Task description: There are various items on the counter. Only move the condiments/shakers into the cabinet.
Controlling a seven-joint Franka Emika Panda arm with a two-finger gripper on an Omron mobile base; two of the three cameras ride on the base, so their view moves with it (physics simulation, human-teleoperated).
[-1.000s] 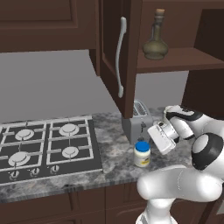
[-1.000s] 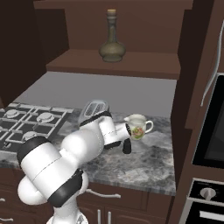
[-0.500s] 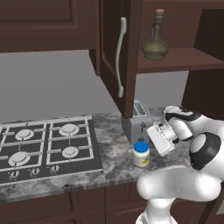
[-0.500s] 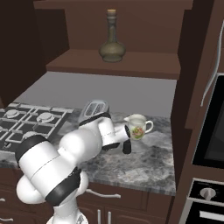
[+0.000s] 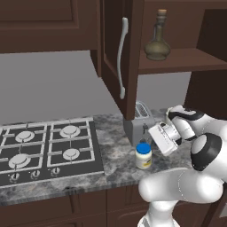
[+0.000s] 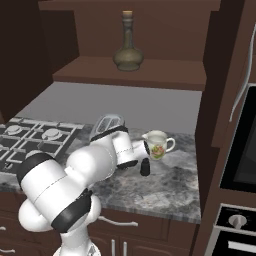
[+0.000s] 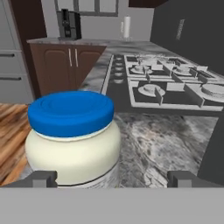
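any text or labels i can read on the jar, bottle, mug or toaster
None readable.
Jar: plain blue lid and creamy body, no lettering shows.
Bottle: no label.
Mug: a floral pattern, no words.
Toaster: no marking legible.

No text, brand, number or sign can be read anywhere. The jar shows no legible label, the mug bears only a flower pattern, and the hob knobs carry no readable marks.
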